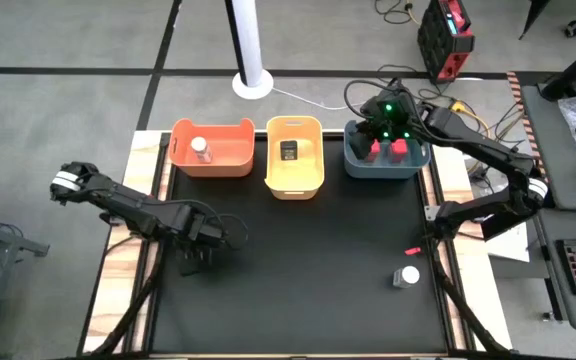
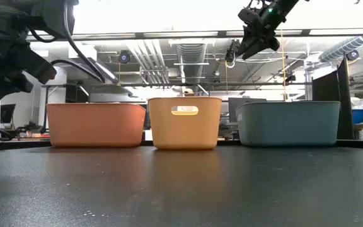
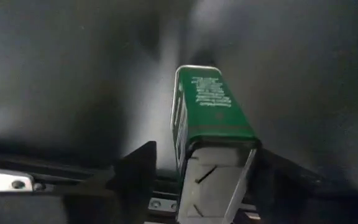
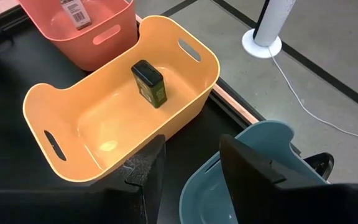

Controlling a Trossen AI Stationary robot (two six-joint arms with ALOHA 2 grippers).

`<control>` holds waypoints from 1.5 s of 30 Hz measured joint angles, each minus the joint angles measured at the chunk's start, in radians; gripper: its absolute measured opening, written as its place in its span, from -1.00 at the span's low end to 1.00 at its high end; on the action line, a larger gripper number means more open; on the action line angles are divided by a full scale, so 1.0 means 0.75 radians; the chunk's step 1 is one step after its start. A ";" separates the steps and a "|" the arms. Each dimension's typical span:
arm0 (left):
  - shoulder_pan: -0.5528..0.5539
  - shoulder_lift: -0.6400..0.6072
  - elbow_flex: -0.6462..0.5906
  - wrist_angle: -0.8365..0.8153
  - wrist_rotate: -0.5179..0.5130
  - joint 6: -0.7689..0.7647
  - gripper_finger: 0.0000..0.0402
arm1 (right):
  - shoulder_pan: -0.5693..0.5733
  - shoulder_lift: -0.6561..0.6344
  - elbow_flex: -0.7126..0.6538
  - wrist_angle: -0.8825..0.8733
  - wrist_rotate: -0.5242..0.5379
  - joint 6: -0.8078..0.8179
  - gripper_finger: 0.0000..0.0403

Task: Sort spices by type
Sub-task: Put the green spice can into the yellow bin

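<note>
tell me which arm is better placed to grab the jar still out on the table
Right. The jar lies on the table's right side, near the right arm's base, though the right tool is over the blue bin. The left tool is closing on a green-black tin.

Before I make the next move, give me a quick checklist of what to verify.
1. Dark tin sits between the left gripper fingers: ok. Firm grip: cannot tell.
2. Yellow bin holds the matching tin: ok.
3. Right gripper open and empty above the blue bin: ok.
4. Both red boxes in the blue bin: ok.
5. Both jars in the orange bin: not ok; one jar is inside, the loose jar is on the table.
</note>
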 joint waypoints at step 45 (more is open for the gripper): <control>0.897 0.988 1.921 -0.525 -0.376 1.314 -0.48 | 0.000 -0.067 0.143 -0.438 0.000 0.568 -0.66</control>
